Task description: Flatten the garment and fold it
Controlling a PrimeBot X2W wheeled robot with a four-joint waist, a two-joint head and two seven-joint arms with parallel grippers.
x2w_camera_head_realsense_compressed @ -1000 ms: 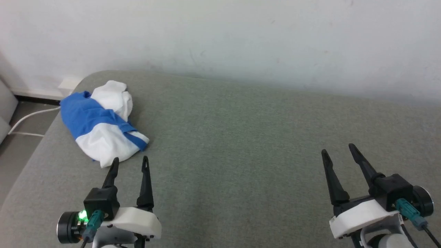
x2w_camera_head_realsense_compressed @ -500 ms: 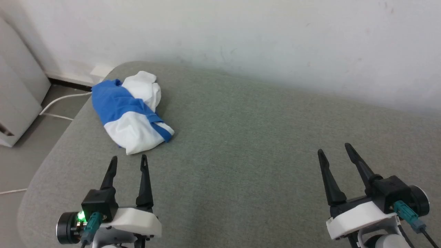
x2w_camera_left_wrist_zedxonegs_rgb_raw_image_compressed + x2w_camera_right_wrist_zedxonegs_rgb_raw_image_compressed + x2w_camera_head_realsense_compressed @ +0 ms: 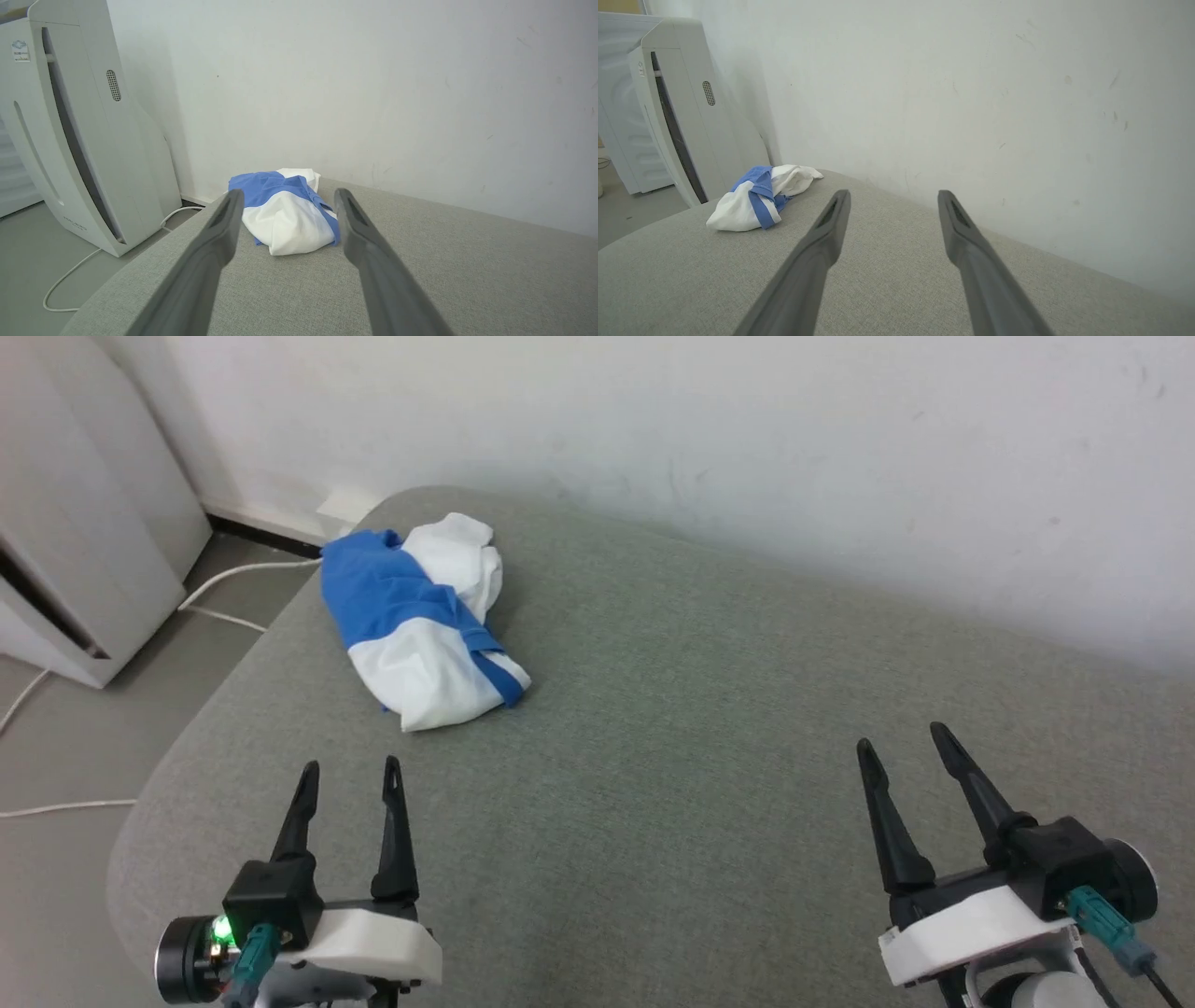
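Grippers hover with jaws spread wide over a grey padded surface [image 3: 709,728]. The left gripper [image 3: 350,763], at the lower left of the head view, and the right gripper [image 3: 900,736], at the lower right, hold and touch nothing. The garment [image 3: 425,621], white with blue sleeves, lies in a crumpled heap at upper left, near the surface's rounded far corner. It is ahead of the left gripper and well apart from the right. A white appliance [image 3: 84,523] stands on the floor at far left.
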